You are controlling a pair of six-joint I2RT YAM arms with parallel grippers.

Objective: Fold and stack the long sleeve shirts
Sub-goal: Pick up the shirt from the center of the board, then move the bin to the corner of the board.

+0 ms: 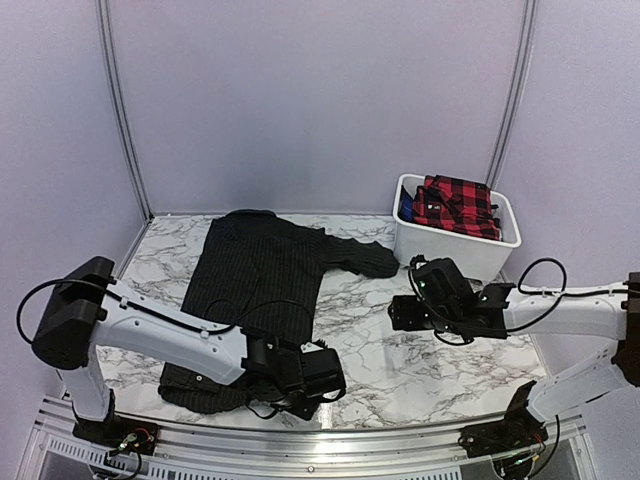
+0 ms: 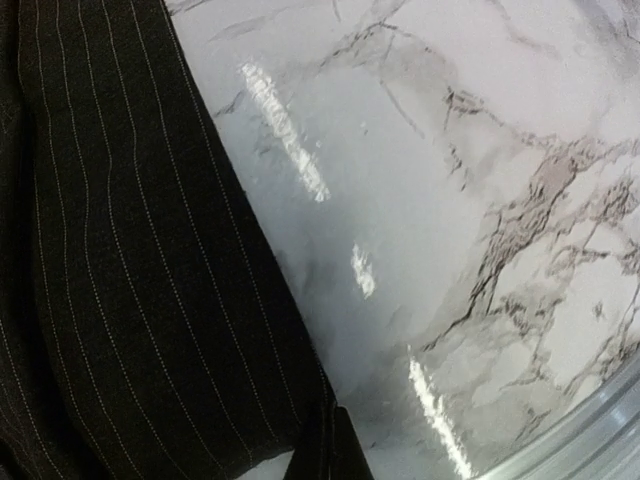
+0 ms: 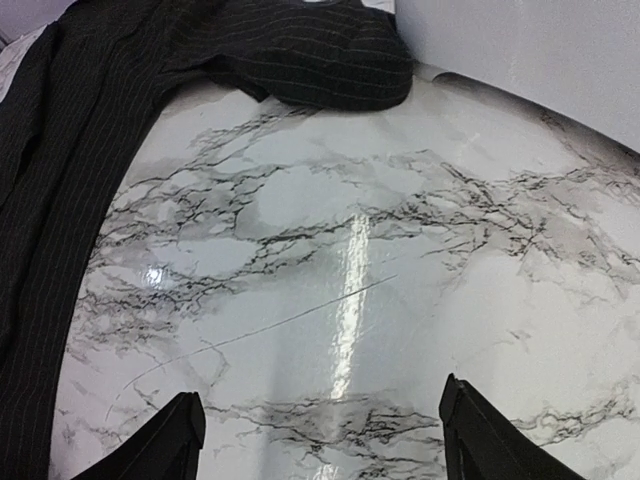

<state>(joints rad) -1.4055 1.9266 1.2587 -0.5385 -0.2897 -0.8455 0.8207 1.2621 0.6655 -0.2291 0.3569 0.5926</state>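
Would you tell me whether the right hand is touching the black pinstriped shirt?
Apart. The right wrist view shows the right hand open over bare table, the black pinstriped shirt well beyond it.

Soft matt black cloth, fine pale pinstripes, gently creased: pinstriped shirt toward ten o'clock. Glossy, smooth marble-patterned tabletop, streaked with glare. Smooth white plastic bin at two o'clock, soft red-and-black plaid shirt inside. Ridged silvery metal rail at six o'clock.

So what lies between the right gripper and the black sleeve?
Only bare marble table, from the right gripper to the sleeve; the right wrist view shows this.
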